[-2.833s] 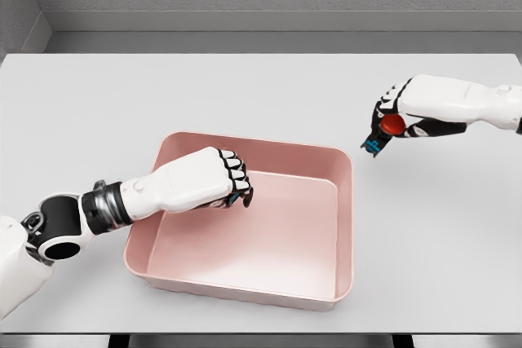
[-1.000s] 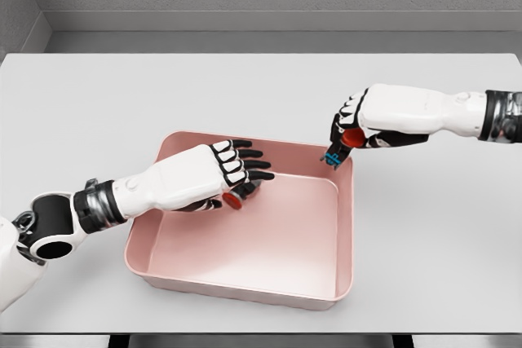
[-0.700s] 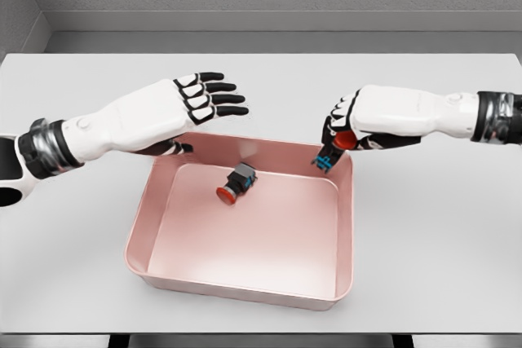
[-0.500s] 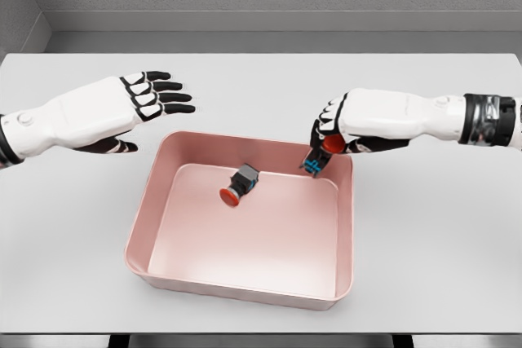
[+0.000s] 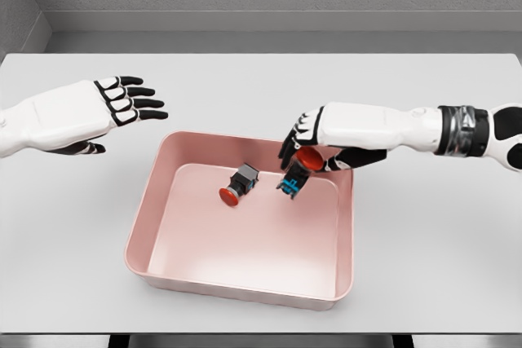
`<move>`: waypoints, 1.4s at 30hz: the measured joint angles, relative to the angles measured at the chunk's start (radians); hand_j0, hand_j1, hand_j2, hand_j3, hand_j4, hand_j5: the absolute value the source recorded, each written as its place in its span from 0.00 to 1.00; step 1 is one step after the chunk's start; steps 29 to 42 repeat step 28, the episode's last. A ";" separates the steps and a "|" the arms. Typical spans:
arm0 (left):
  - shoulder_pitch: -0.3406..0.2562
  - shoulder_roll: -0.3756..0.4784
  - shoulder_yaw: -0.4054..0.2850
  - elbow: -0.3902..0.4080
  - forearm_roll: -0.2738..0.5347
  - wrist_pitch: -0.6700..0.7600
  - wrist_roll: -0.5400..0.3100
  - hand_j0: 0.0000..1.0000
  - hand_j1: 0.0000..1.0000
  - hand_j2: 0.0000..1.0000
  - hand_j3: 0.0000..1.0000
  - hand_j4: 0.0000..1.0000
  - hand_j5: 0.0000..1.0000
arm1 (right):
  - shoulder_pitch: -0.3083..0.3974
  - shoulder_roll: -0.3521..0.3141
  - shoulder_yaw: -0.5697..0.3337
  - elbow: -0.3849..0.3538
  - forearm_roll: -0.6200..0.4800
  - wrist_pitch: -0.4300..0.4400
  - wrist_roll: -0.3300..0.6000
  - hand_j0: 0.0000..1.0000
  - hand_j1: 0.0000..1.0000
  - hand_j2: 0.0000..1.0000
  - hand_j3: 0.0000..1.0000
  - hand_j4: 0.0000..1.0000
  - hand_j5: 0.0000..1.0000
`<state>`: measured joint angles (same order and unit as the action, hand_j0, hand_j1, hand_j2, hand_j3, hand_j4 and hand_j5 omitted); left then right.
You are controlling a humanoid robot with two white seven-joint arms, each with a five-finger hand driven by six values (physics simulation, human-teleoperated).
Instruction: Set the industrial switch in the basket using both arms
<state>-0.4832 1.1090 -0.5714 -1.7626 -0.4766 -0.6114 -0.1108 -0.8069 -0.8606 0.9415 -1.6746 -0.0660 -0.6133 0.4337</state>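
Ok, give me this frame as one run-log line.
left hand: open, beside basket | right hand: holding second switch over basket | first switch: lying in basket | stage: second drop pending

A pink rectangular basket [image 5: 347,226] with low walls and rounded corners sat open on the counter. One industrial switch [image 5: 237,184], a dark grey block with a round red button, lay tipped on its side on the basket floor near the far wall, button toward the front left. A second switch [image 5: 296,177], red-capped with a blue end, hung tilted above the far right part of the basket.
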 measured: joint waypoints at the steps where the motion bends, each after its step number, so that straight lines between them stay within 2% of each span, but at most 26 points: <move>1: 0.002 0.000 0.000 0.000 -0.014 0.000 -0.001 1.00 1.00 1.00 1.00 1.00 1.00 | 0.000 0.002 0.001 0.000 0.000 0.000 -0.004 1.00 1.00 1.00 1.00 1.00 1.00; 6: 0.003 -0.001 0.000 0.000 -0.048 0.000 -0.001 1.00 1.00 1.00 1.00 1.00 1.00 | -0.002 0.013 0.011 -0.001 -0.001 0.000 -0.013 1.00 1.00 1.00 1.00 1.00 1.00; 9: 0.005 -0.001 0.000 0.000 -0.053 0.000 -0.001 1.00 1.00 1.00 1.00 1.00 1.00 | -0.038 0.041 0.034 -0.002 -0.002 0.000 -0.015 1.00 1.00 1.00 1.00 1.00 1.00; 14: 0.006 0.000 -0.001 0.001 -0.056 0.000 -0.001 1.00 1.00 1.00 1.00 1.00 1.00 | -0.046 0.063 0.061 -0.002 -0.002 0.000 -0.013 1.00 1.00 1.00 1.00 1.00 1.00; 23: 0.006 0.002 0.000 0.000 -0.055 0.000 0.000 1.00 1.00 1.00 1.00 1.00 1.00 | -0.041 -0.044 -0.071 0.006 -0.004 0.000 -0.008 1.00 1.00 1.00 1.00 1.00 1.00; 28: 0.006 0.000 0.001 0.000 -0.055 0.000 0.002 1.00 1.00 1.00 1.00 1.00 1.00 | 0.012 -0.115 -0.127 0.035 -0.007 0.000 -0.008 1.00 1.00 1.00 1.00 1.00 1.00; 42: 0.006 0.000 0.001 0.000 -0.055 0.000 0.002 1.00 1.00 1.00 1.00 1.00 1.00 | 0.012 -0.115 -0.127 0.035 -0.007 0.000 -0.008 1.00 1.00 1.00 1.00 1.00 1.00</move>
